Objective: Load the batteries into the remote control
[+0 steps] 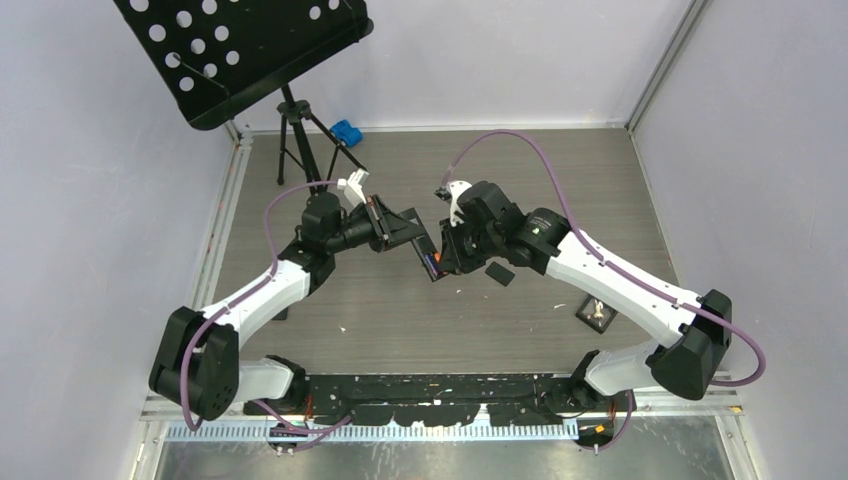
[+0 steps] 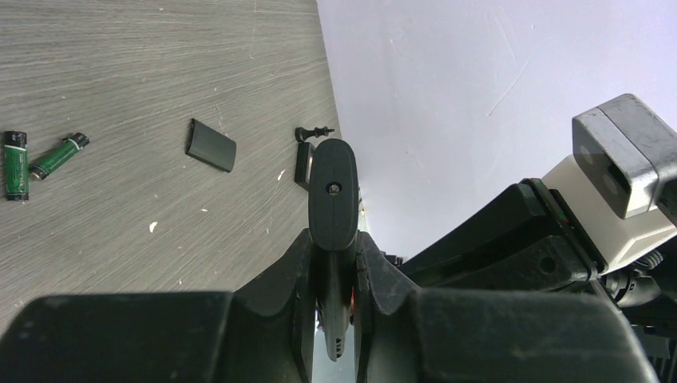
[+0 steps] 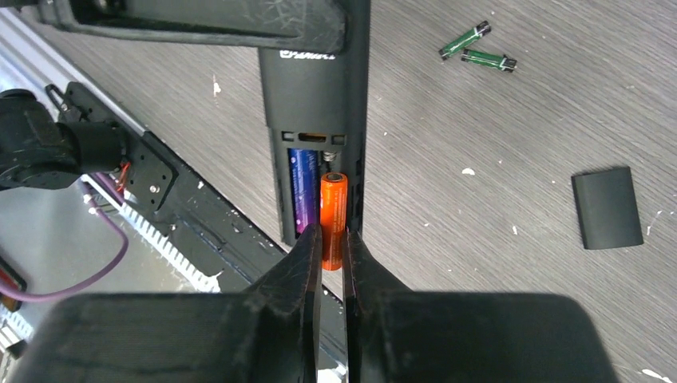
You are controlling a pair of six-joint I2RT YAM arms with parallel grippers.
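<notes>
The right hand (image 3: 331, 239) has its fingers pinched tight on the near end of an orange battery (image 3: 333, 209). That battery lies along the open bay of the remote control (image 3: 311, 88), just beside a purple battery (image 3: 302, 191) seated there. The left hand (image 2: 334, 247) is clamped on the remote control, holding it off the counter (image 3: 495, 128). Farther out, a flat black cover (image 3: 607, 207) and two green batteries (image 3: 465, 40) lie on the counter.

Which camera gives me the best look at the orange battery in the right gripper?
Right wrist. The orange battery fills mid-frame, pinched by the right gripper beside the purple battery in the remote. Top external shows only an orange speck at centre; left wrist sees the remote edge-on, battery mostly hidden.
</notes>
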